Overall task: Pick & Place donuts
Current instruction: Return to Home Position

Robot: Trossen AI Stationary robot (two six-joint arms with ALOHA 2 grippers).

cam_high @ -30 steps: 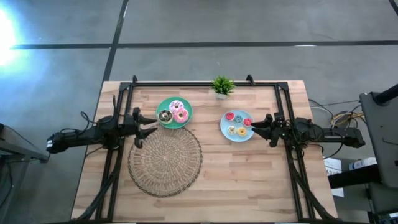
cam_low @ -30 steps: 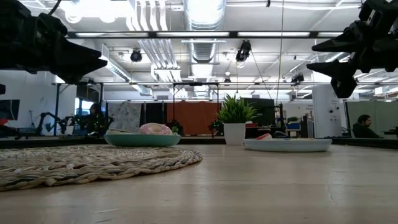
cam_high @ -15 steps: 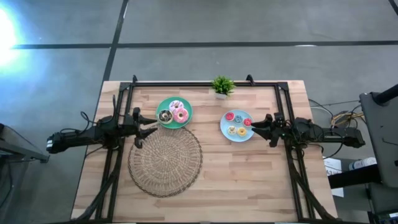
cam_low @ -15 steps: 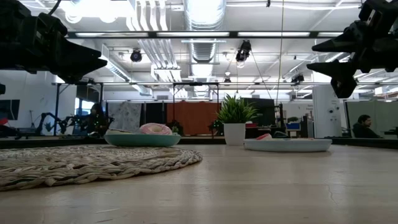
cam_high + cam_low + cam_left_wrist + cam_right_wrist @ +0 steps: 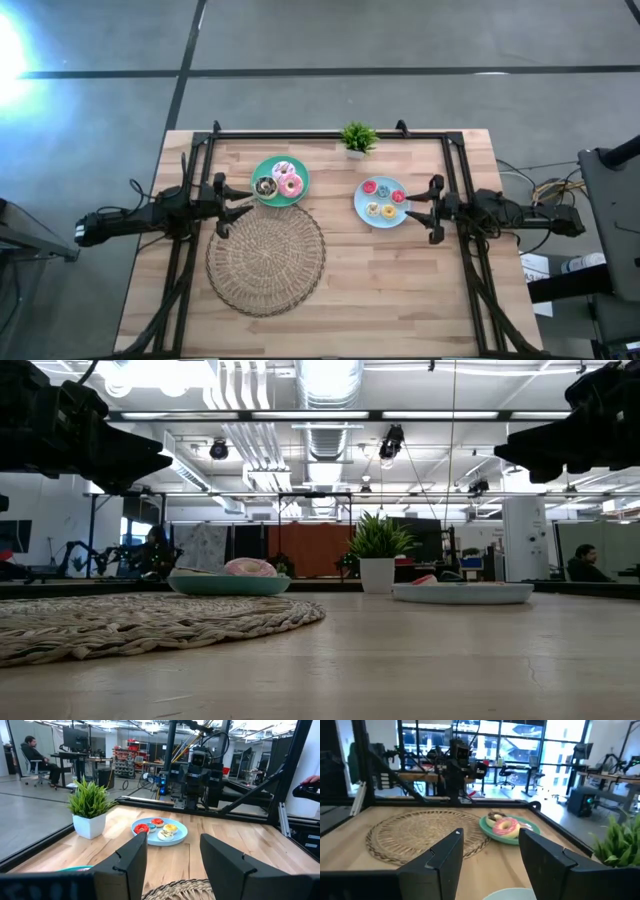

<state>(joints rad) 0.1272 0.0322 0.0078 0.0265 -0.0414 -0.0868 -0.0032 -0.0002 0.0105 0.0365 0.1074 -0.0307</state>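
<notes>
Three larger donuts lie on a teal plate (image 5: 280, 182): dark brown (image 5: 265, 186), pale sprinkled (image 5: 283, 169) and bright pink (image 5: 291, 184). Several tiny red, blue, white and yellow donuts (image 5: 380, 200) lie on a light-blue plate (image 5: 359, 203). My left gripper (image 5: 243, 200) hovers open just left of the teal plate, above the table. My right gripper (image 5: 412, 207) hovers open at the light-blue plate's right edge. In the left wrist view the tiny donuts (image 5: 161, 828) lie ahead of the open fingers. In the right wrist view the pink donut (image 5: 506, 826) does.
A big round woven mat (image 5: 266, 258) lies near the table's near edge, in front of the teal plate. A small potted plant (image 5: 357, 138) stands at the far edge between the plates. Black frame rails run along the left, right and far sides. Bare wood lies right of the mat.
My right gripper has rolled about its own axis: its fingers were tilted in the low view and now lie level, side by side. The left arm and the donuts have stayed where they were.
</notes>
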